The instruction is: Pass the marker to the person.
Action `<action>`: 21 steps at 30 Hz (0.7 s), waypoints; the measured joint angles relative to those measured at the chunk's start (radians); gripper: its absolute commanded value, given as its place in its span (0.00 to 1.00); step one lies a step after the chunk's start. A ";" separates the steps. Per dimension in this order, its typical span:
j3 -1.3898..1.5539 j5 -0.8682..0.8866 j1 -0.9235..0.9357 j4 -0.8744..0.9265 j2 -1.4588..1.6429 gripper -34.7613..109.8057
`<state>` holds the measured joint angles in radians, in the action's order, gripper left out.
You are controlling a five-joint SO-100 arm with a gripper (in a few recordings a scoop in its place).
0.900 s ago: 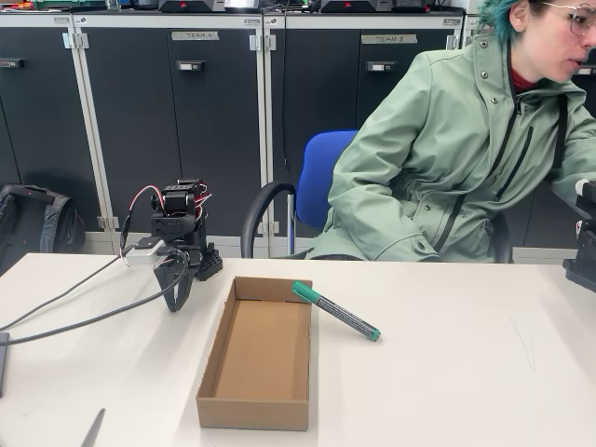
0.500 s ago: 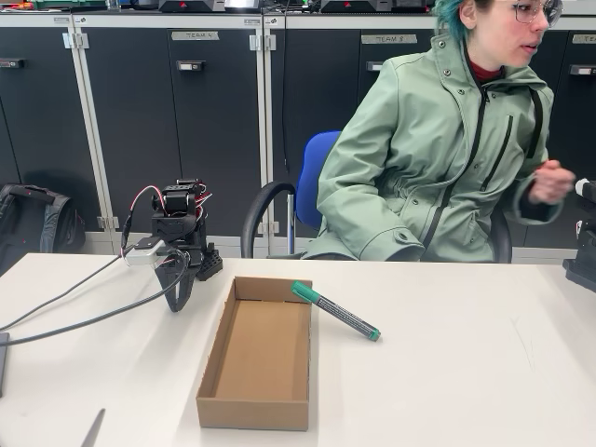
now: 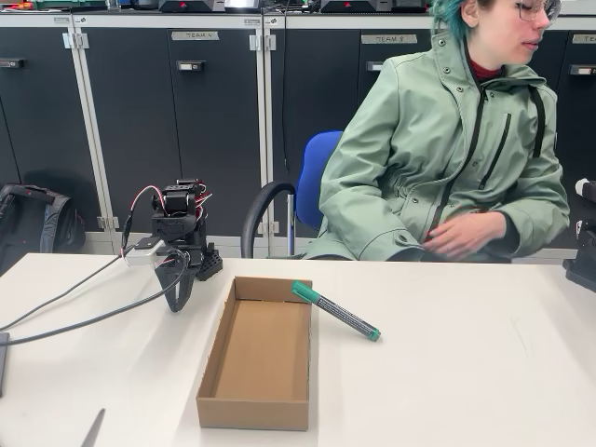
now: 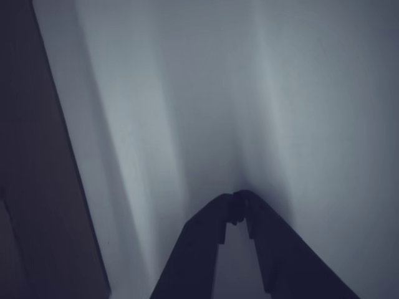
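White table (image 3: 484, 372), dark cabinets behind — my gripper (image 4: 240, 200) rests closed, empty; I'd open wide, grasp the marker (image 3: 335, 311) mid-barrel.

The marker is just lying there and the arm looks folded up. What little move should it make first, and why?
Probably lift and swing toward the marker. The gripper points down at the table left of the cardboard box, its fingers closed on nothing, while the marker rests on the box's right rim.
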<state>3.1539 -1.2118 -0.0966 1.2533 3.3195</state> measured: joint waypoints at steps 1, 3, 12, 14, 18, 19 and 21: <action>0.000 0.014 0.000 -0.025 0.000 0.21; -0.002 0.075 -0.006 -0.091 0.000 0.21; -0.229 0.299 -0.067 -0.196 -0.058 0.21; -0.288 0.344 -0.092 -0.224 -0.089 0.21; -0.491 0.499 -0.156 -0.305 -0.218 0.21; -0.526 0.526 -0.173 -0.324 -0.242 0.21; -0.643 0.600 -0.199 -0.357 -0.350 0.21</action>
<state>2.5111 -0.6121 -0.2961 0.8958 2.9698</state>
